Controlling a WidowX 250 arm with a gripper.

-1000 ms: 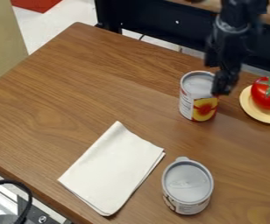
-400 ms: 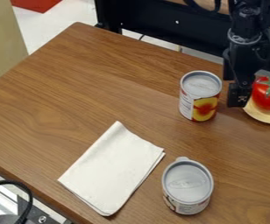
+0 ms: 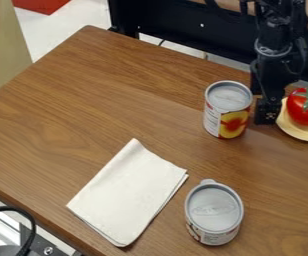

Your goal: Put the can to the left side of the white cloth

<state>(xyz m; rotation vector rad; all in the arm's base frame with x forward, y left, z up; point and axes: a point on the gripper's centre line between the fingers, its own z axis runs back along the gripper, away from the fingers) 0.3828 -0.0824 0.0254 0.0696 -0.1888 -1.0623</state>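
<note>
Claw [image 3: 267,114] sits nearer your peach can [image 3: 227,111] than moments ago; can't tell if it's spread. You likely grasp next.

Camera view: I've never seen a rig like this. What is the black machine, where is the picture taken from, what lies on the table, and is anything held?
The black machine is a robot arm. It comes in from the top edge, and its gripper hangs at its lower end. A fixed camera looks down at a slant on the brown table.

On the table lies a folded white cloth. One can stands beside it, near the bottom of the picture. Another can, with a yellow and red label, stands farther up. At the right edge, a tomato sits on a yellow plate.

The gripper is between the labelled can and the plate; nothing looks held.
</note>
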